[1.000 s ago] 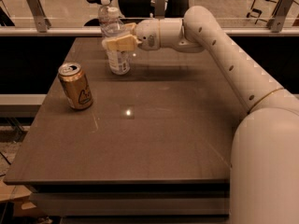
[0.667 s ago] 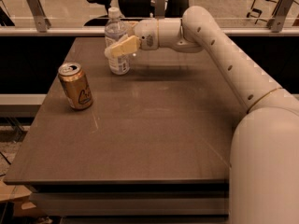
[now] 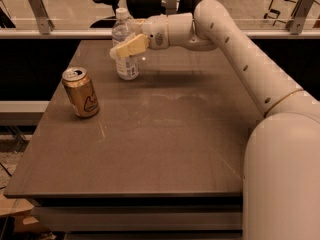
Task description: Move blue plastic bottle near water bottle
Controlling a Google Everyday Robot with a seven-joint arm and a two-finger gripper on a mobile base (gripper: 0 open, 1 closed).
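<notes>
**Gripper at eleven o'clock, room toward the near side**

Room on the table [image 3: 170, 134] spreads from the centre round to three, five and seven o'clock (plain brown top all the way). Its far edge runs under a rail [image 3: 60, 33], its near edge crosses the bottom of the view, and its right edge is hidden behind the robot's arm [image 3: 235, 49]. A gold can [image 3: 81, 91] stands at nine o'clock near the left edge, well apart from the bottles.

The gripper [image 3: 120, 51] reaches in from one o'clock to eleven o'clock. Its tan fingers are open at the blue plastic bottle [image 3: 128, 68], with the near one across its front. That bottle stands upright near the far edge.

The water bottle [image 3: 121, 29] shows just behind it, cap and shoulders only. Its lower part is hidden, and whether the two touch cannot be told.
</notes>
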